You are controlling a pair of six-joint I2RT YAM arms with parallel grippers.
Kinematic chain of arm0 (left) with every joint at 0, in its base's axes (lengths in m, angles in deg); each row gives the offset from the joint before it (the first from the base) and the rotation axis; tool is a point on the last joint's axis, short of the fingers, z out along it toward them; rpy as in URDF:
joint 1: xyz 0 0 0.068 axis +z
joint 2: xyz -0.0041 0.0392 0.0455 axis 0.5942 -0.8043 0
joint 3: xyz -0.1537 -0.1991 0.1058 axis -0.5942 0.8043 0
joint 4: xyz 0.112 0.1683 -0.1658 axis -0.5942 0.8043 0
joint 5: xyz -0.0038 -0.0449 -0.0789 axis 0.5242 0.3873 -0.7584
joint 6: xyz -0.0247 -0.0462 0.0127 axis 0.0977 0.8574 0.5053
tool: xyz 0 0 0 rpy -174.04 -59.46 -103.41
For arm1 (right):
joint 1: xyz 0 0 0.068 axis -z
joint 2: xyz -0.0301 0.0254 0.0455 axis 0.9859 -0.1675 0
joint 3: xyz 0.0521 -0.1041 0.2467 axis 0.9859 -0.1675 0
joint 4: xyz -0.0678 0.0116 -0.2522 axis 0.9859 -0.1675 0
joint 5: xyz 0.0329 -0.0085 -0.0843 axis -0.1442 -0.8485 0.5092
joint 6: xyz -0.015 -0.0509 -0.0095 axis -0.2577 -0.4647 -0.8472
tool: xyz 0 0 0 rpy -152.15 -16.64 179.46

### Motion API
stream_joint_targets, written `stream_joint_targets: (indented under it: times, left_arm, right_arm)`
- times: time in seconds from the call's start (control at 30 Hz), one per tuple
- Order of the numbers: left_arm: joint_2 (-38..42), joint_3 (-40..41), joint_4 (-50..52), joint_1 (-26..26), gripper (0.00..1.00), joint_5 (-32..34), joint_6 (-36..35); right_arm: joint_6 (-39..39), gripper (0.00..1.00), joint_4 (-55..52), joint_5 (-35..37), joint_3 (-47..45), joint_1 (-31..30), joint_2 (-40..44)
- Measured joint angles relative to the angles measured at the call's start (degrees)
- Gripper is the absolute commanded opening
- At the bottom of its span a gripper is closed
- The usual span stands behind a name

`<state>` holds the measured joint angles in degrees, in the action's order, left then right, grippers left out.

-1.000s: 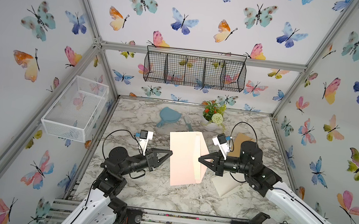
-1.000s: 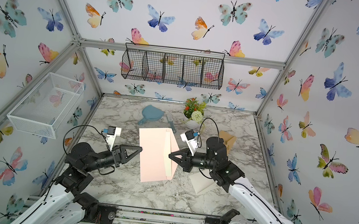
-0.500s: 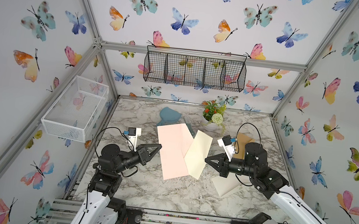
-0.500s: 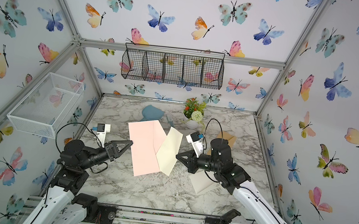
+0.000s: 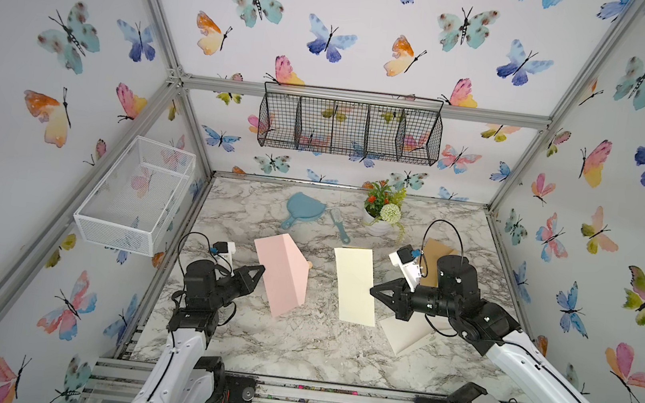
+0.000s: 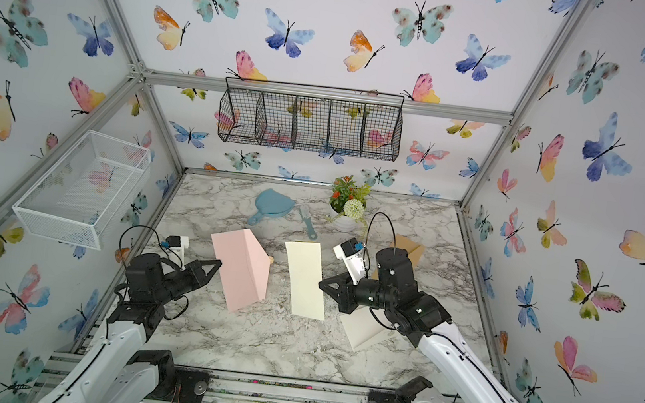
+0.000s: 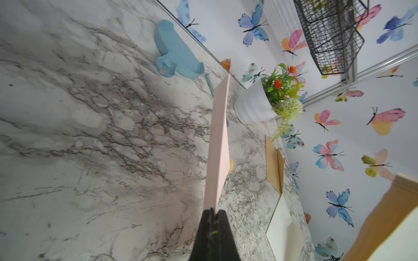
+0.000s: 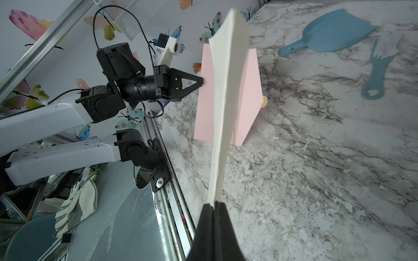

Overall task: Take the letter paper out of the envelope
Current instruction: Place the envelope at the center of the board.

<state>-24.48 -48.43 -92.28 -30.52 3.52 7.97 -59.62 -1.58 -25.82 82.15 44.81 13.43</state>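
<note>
Left claw [image 5: 262, 269] grips envelope [image 5: 283, 277], right claw [image 5: 371, 290] grips letter paper [image 5: 354, 286], facing inward.

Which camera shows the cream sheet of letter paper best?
Both top views: the cream letter paper shows its broad face. The right wrist view catches it nearly edge-on; the left wrist view, not clearly.

The rear area of the marble tabletop [image 5: 295, 341] carries a blue dustpan [image 5: 305, 208], a blue brush [image 5: 340, 223] just beside it, and a potted flower arrangement [image 5: 384, 212]. A black wire basket [image 5: 348, 130] hangs on the rear wall. A white mesh basket [image 5: 137, 196] hangs on a side wall.
</note>
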Motion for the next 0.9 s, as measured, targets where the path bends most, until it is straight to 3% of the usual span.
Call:
stream_joint_targets:
  times: [0.23, 0.4, 0.6, 0.77, 0.9]
  left_arm:
    - [-12.4, 1.6, -3.1, 1.5, 0.01, 1.1, -0.7]
    - [-12.0, 2.4, -3.9, 1.5, 0.39, 4.2, -1.2]
    - [-12.4, 0.3, -2.9, 1.6, 0.6, 12.5, -1.9]
    - [-13.2, -0.3, -2.7, 1.6, 0.63, 15.1, -1.0]
    - [-8.5, 0.8, -5.2, 1.3, 0.62, 6.8, 1.3]
  right_arm:
    - [1.1, 0.01, 3.3, -2.0, -0.9, 0.0, -2.4]
    - [2.1, 0.01, 5.9, -3.7, -1.2, 0.0, -3.1]
    - [3.7, 0.01, 10.0, -5.7, -3.3, 0.0, -3.8]
    - [4.8, 0.01, 11.9, -7.3, -5.2, 0.0, -3.8]
    - [6.8, 0.01, 15.0, -9.9, -7.0, 0.0, -3.4]
